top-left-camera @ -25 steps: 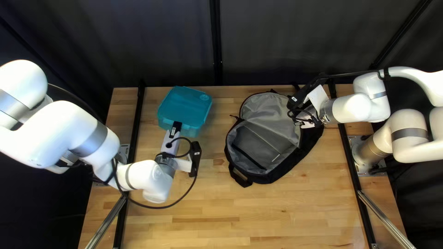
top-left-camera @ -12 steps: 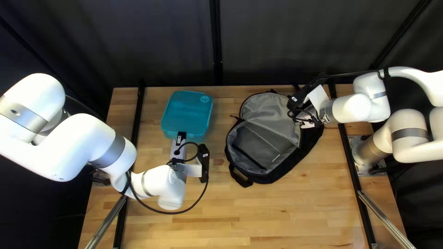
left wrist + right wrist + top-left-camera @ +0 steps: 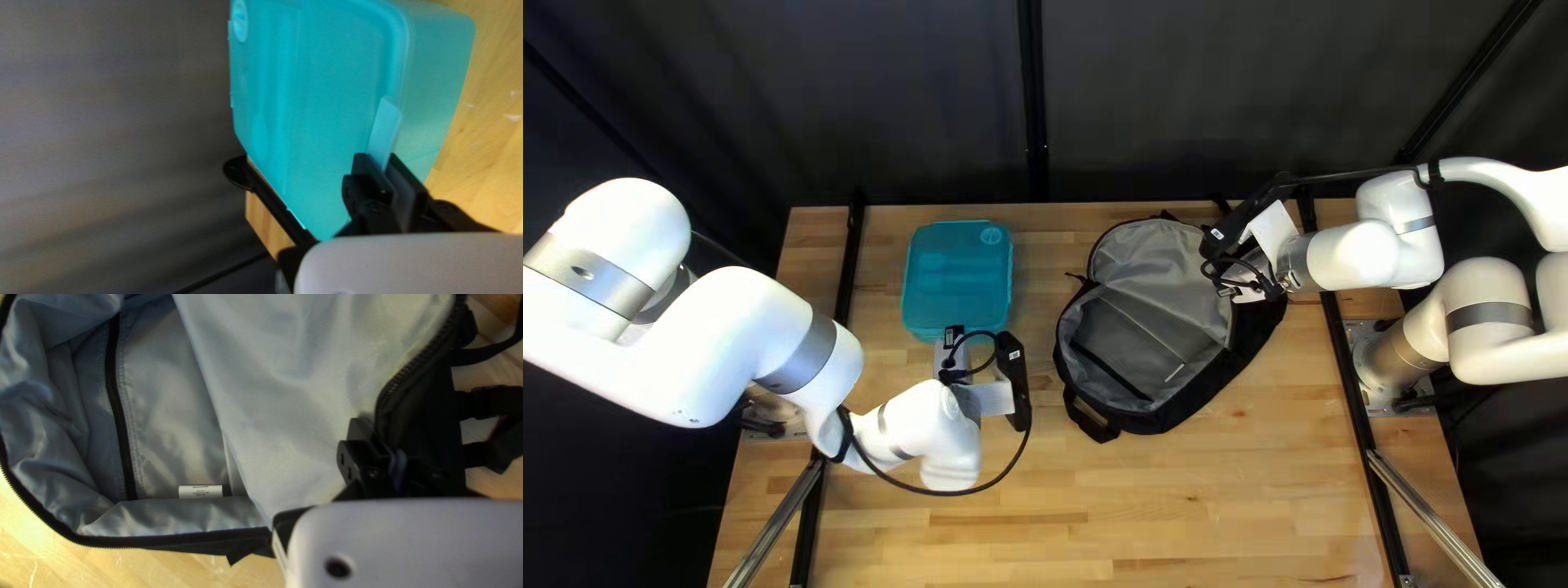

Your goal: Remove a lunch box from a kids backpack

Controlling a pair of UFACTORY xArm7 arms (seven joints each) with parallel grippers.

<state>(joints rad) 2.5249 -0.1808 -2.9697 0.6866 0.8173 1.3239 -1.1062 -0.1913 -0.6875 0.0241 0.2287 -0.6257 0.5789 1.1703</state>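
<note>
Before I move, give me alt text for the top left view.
Teal lunch box outside the backpack, the left gripper at its near edge. To its right, the black backpack lies open on the table, grey lining showing, the right gripper at its right side.

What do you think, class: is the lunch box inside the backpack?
No, the top left view shows the lunch box outside, left of the backpack.

Top left view: desk point(image 3: 1198, 490) seen at a slant from high above near edge, toward dark curtain point(image 3: 904, 109) | left wrist view: lunch box point(image 3: 958, 278) viewed closely from left arm point(image 3: 917, 427), curtain faced | right wrist view: backpack point(image 3: 1160, 327) viewed closely from right arm point(image 3: 1356, 256) | both items shared with top left view
</note>
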